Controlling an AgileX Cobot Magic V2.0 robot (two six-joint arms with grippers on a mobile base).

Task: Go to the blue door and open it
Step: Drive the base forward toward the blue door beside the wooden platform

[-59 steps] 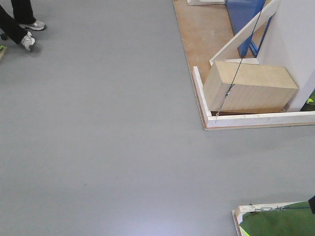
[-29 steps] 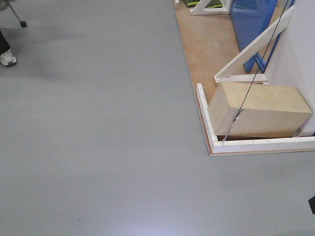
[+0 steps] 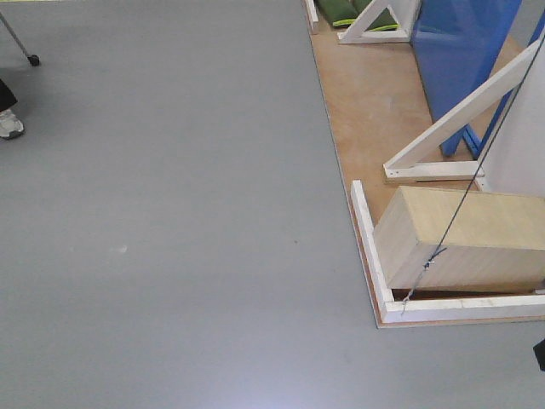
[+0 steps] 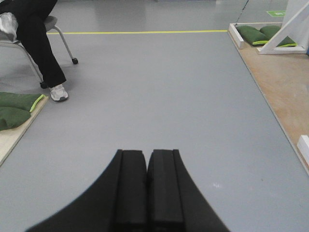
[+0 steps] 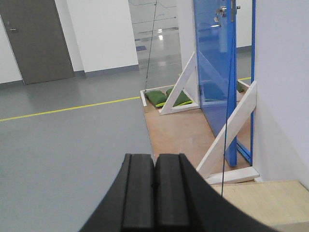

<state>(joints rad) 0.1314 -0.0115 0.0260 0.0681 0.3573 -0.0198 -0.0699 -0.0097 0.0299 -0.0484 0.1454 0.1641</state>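
Note:
The blue door stands ahead to the right on a wooden platform, glossy, with a silver lever handle near its top. Its lower part shows in the front view at the top right. A white wall panel with a diagonal white brace stands in front of it to the right. My left gripper is shut and empty over the grey floor. My right gripper is shut and empty, well short of the door.
A pale wooden box sits inside the platform's white-edged corner, with a thin cable running up from it. Green sandbags lie beyond the door. A seated person is at the left, with more green bags.
The view has advanced across the floor: platform, box and brace slid down the frame and the blue door came further into view. The person's feet slid toward the left edge.

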